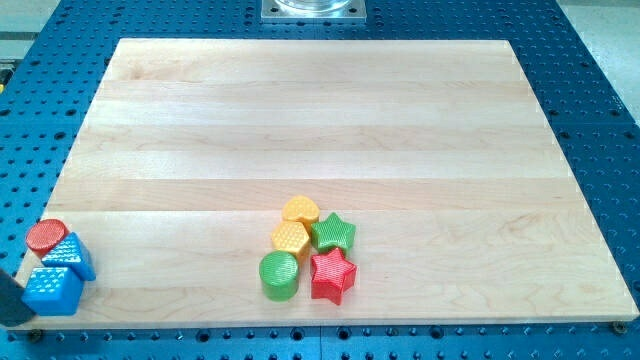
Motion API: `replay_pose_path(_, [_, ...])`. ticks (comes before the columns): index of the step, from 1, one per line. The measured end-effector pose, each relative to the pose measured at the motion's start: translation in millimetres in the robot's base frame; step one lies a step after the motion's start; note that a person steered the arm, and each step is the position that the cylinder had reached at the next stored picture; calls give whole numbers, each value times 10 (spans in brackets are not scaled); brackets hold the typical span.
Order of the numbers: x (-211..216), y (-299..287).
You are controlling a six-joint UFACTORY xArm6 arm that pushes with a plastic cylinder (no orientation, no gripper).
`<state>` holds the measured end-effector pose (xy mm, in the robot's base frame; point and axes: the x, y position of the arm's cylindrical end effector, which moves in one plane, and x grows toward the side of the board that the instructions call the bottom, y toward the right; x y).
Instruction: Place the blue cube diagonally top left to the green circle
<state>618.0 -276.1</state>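
Note:
The blue cube (52, 289) sits at the board's bottom left corner. The green circle (279, 275) lies near the bottom middle, far to the cube's right. The dark rod enters at the view's left edge, and my tip (18, 318) is just left of the blue cube, close to or touching its left side. A second blue block (73, 254) and a red circle (46, 236) are packed just above the cube.
Around the green circle are a red star (332, 275) on its right, a yellow hexagon (290, 238) above it, a green star (333, 233) and a yellow heart (300, 210). The wooden board (320, 120) lies on a blue perforated table.

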Motion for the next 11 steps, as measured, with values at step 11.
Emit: replay_pose_path(11, [-1519,3150])
